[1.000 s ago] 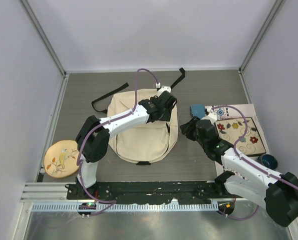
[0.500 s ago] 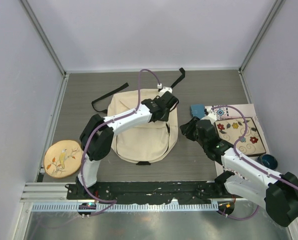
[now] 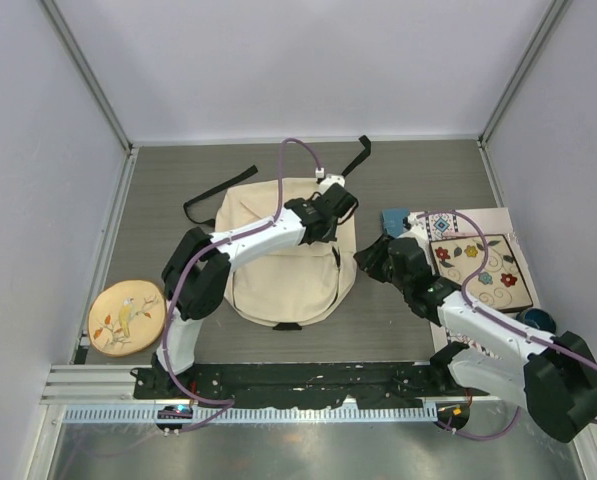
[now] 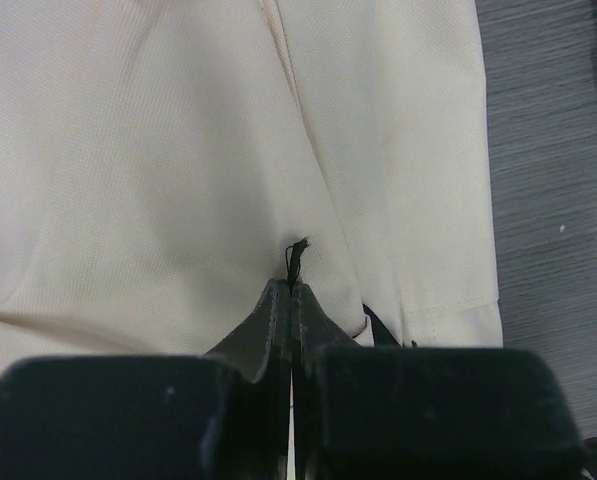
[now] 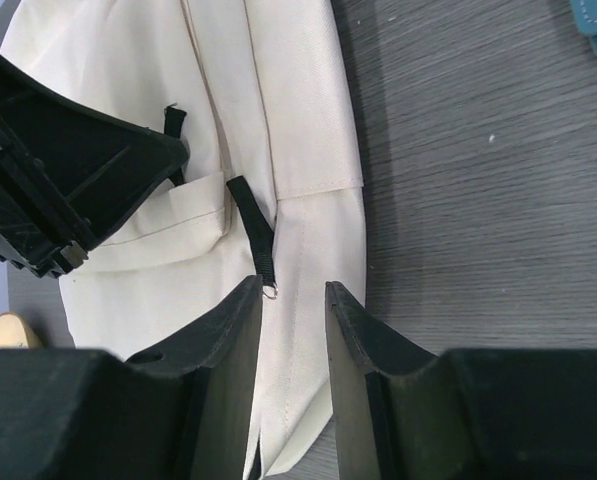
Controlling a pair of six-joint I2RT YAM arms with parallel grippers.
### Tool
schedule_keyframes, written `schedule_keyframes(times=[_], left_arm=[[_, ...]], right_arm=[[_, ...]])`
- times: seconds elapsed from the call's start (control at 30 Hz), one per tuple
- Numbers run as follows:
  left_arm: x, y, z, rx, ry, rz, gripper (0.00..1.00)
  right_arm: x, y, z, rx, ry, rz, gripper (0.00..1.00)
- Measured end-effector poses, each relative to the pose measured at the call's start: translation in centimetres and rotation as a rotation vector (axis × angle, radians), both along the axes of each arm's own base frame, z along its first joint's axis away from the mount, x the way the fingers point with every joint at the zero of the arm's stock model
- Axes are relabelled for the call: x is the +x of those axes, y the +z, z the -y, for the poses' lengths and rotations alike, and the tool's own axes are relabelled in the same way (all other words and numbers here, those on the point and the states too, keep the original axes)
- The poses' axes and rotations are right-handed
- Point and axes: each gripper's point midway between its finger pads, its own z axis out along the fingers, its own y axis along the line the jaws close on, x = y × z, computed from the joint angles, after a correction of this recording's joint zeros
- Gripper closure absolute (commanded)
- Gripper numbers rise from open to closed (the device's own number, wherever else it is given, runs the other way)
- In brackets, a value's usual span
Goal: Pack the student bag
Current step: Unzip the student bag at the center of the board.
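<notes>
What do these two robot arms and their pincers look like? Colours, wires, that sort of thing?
Both the left arm and right arm have white links between chunky black joints, with a purple cable looping along each. The left gripper and right gripper are black, each with two wedge-shaped fingers.

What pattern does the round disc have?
The round disc shows a bird on a twig; top external view.

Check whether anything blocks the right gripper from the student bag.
Nothing visible does. The right gripper faces the student bag directly, a black strap tab just past its open fingertips. The left gripper, shut on a small tab, sits aside.
</notes>
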Motion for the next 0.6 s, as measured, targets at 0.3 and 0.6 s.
schedule_keyframes(times=[0.3, 0.6], left_arm=[[-0.3, -0.2, -0.5, -0.015, 0.000, 0.013, 1.00], [-0.4, 0.7, -1.1, -0.038, 0.003, 0.022, 1.00]], right_arm=[[2.0, -1.1, -3.6, 0.062, 0.077, -0.053, 0.57], [4.5, -0.4, -6.7, 0.136, 0.151, -0.017, 0.55]])
